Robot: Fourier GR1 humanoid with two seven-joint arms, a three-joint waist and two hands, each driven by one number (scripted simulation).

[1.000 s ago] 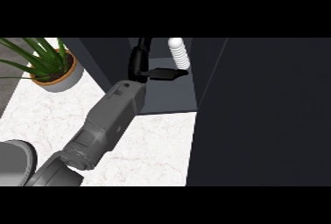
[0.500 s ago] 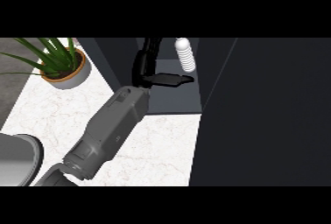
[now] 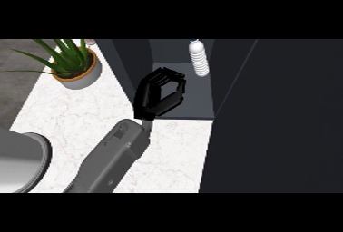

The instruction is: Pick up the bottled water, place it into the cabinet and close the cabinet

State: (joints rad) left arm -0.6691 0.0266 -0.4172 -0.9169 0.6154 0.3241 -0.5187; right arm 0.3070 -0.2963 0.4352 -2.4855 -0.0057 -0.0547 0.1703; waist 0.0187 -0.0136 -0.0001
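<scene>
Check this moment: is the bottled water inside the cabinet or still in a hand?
Inside. The bottled water sits tilted at the back of the open cabinet, apart from the hand, whose curled fingers hold nothing.

I see a white ribbed bottled water (image 3: 199, 62) against the dark grey cabinet (image 3: 181, 97). My hand (image 3: 158, 94) is black, its forearm (image 3: 110, 158) grey. The counter (image 3: 80, 113) is white, faintly veined marble. Green leaves fill a tan-rimmed plant pot (image 3: 79, 74).
</scene>
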